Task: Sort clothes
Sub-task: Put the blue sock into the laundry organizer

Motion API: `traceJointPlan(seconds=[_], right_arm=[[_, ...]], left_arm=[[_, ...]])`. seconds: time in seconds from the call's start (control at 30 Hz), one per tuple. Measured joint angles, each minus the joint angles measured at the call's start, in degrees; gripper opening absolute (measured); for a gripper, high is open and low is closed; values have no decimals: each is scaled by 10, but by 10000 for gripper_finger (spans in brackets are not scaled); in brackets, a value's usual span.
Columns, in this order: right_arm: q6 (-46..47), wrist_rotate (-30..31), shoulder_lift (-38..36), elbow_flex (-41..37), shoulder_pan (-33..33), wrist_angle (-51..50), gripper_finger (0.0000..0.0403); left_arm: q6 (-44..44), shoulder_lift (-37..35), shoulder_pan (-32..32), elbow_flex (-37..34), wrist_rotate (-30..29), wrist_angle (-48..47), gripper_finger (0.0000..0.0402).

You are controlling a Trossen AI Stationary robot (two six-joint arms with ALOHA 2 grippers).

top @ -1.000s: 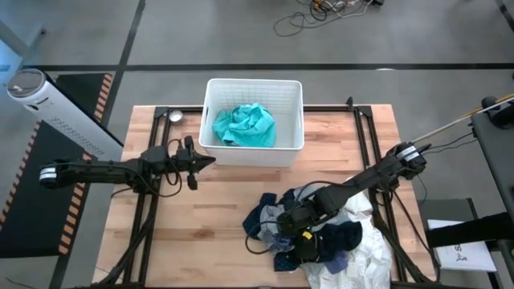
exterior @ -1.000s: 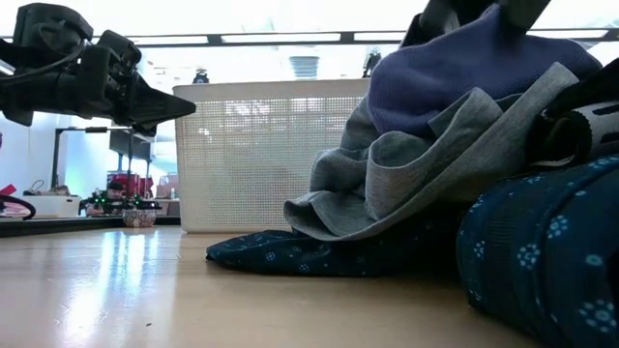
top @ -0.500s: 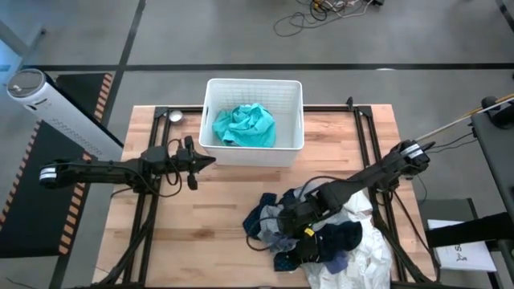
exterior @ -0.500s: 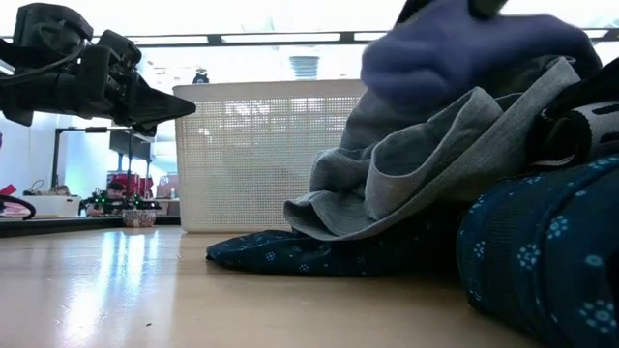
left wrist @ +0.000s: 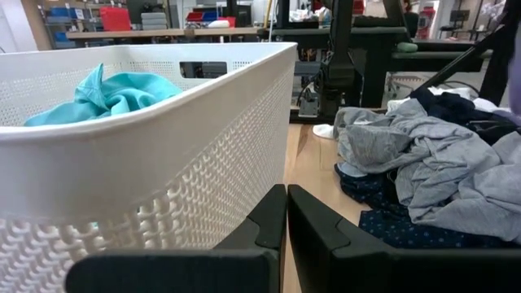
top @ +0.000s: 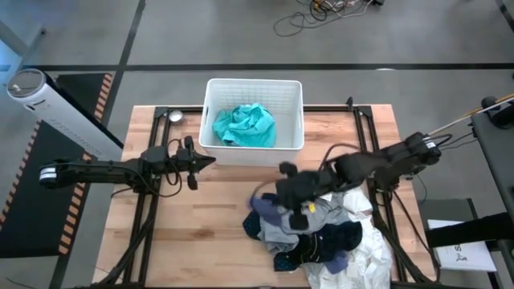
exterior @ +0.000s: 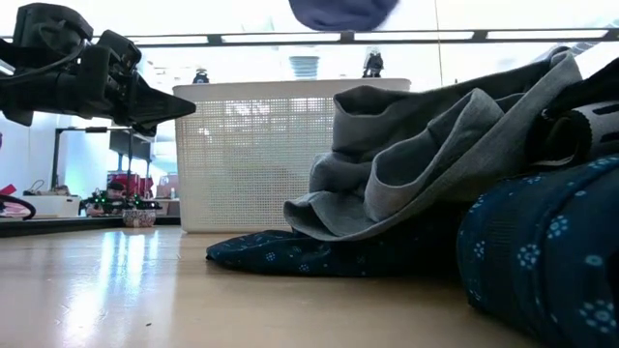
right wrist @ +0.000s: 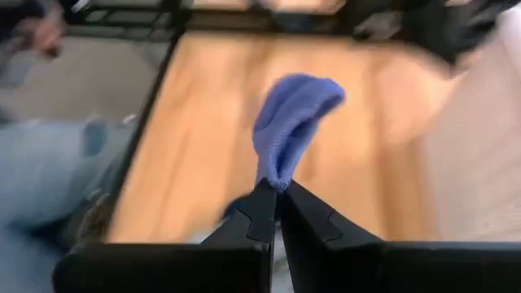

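My right gripper (top: 283, 170) is over the table's middle, raised above the clothes pile, and shut on a purple garment (right wrist: 295, 110). The garment's lower end shows at the top of the low view (exterior: 343, 12). The pile lies at the near right: a grey garment (top: 281, 230) on top, a dark blue patterned one (top: 331, 241) and white pieces (top: 361, 261). A teal garment (top: 243, 126) lies in the white basket (top: 210, 120). My left gripper (top: 210, 161) is shut and empty, hovering by the basket's near left corner. My right gripper pinches a narrow gathered end of the purple garment (right wrist: 277, 177) between its two fingertips. The rest of the garment bunches out beyond the fingers. It is lifted clear of the grey garment and the table.
Bare wooden table (top: 193, 225) spans the near left. A small round metal object (top: 174, 116) lies at the far left beside the basket. A white cylinder (top: 56, 108) stands off the table's left. The basket's wall (left wrist: 163, 163) is close in front of my left gripper.
My right gripper has risen and gone toward the table's far left, toward the basket, carrying the purple garment. The garment has come off the top of the pile and now hangs clear. The grey garment has stayed on the pile.
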Motion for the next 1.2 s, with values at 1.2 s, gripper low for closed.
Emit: traceJointPlan(seconds=[1.2], right_arm=[[-189, 29, 2, 109, -324, -7, 0]], left_arm=[[46, 0, 0, 0, 0, 17, 1]])
